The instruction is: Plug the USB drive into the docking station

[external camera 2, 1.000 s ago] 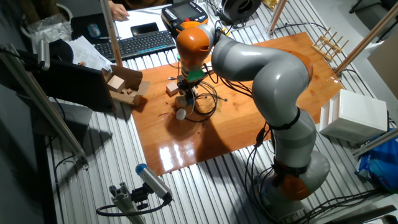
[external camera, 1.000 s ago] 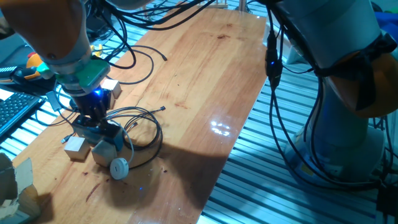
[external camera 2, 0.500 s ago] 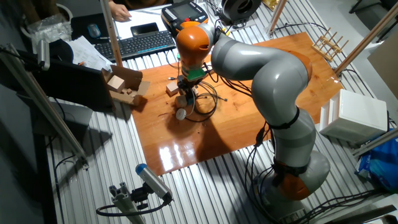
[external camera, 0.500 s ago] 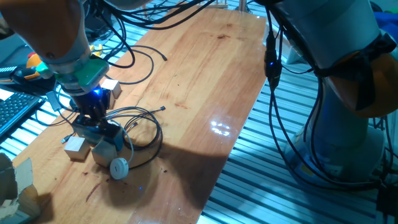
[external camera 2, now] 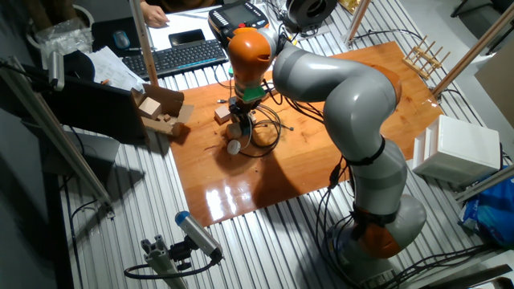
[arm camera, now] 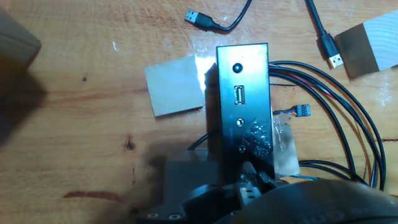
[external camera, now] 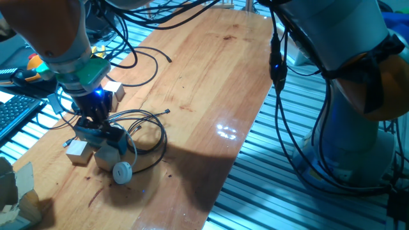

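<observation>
Glossy wooden table [external camera: 211,76], reflecting overhead light, set on a ribbed metal floor; beyond its far edge in the other fixed view, a keyboard [external camera 2: 183,56], papers and a handheld control pendant [external camera 2: 239,16]. Small wooden rack [external camera 2: 423,56] standing at the table's far corner. Cardboard pieces [external camera 2: 157,112] lying just off the table's edge.

Near 1 end of the table, tucked directly beneath the tool head: the docking station [arm camera: 244,106], flat, dark, with 1 USB socket and 2 round ports on its upper face in the hand view. Touching its side there, 1 pale wooden cube [arm camera: 175,85]; a 2nd cube [arm camera: 372,46] cut off at the frame's upper right. Thin black cables [arm camera: 336,143] fanning out from the station's right side, 2 loose USB plugs lying on the wood above it. Small round puck [external camera: 123,172] resting just in front of the cubes in the fixed view.

USB drive impossible to pick out in any view. Gripper [external camera: 96,122] low over the station, lit by a blue glow; fingertips blurred and cropped at the hand view's bottom edge, masked by the wrist elsewhere, but pinched nearly shut.

KUKA arm [external camera 2: 337,88] arched from its base off the table's side, elbow high, orange wrist [external camera 2: 247,50] pointing straight down.
</observation>
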Robot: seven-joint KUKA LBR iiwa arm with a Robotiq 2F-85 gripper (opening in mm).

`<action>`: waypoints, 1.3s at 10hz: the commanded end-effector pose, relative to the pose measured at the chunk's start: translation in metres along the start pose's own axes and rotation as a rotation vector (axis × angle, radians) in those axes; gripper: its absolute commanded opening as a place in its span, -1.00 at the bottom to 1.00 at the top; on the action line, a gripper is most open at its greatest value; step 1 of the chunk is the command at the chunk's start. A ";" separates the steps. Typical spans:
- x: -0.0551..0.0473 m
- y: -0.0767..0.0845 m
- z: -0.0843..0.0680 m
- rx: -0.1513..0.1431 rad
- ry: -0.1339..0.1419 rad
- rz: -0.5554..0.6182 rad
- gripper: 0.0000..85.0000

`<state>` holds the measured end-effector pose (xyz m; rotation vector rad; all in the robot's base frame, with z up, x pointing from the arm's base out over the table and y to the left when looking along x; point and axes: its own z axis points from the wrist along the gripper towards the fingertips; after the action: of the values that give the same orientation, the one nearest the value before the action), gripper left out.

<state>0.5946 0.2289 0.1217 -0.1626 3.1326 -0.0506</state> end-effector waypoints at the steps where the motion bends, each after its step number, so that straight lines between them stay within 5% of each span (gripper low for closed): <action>1: 0.000 0.000 0.000 0.000 0.003 -0.004 -1.00; 13: 0.002 -0.003 -0.003 -0.026 0.024 -0.031 -1.00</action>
<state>0.5912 0.2261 0.1244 -0.2128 3.1591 -0.0133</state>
